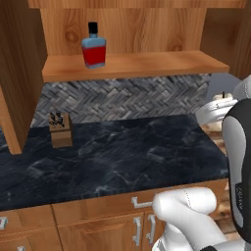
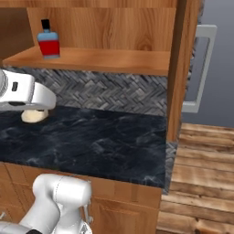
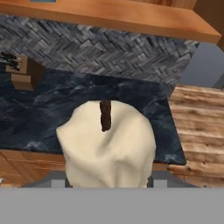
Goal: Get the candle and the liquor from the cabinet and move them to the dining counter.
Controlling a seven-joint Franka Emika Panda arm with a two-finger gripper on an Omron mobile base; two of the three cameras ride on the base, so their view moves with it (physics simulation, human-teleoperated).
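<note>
The cream-white candle [image 3: 107, 144] with its dark wick fills the middle of the hand view, and my gripper [image 3: 108, 183] is shut on it, with the fingertips hidden behind its lumpy body. From the left base view the candle [image 1: 221, 100] [image 2: 34, 116] hangs in the air by the right end of the black counter. The liquor [image 1: 93, 46] [image 2: 49, 41], a red bottle with blue shoulders and a black cap, stands upright on the open cabinet's shelf [image 1: 147, 64] [image 2: 105, 59], up and left of the gripper. The dining counter is out of view.
A brown knife block [image 1: 61, 130] [image 3: 24, 72] stands at the back left of the black counter [image 1: 122, 157] below herringbone tiles. The cabinet's side panel [image 2: 180, 68] ends the counter on the right, with a grey handle [image 2: 201, 68] and wooden floor [image 2: 201, 183] beyond.
</note>
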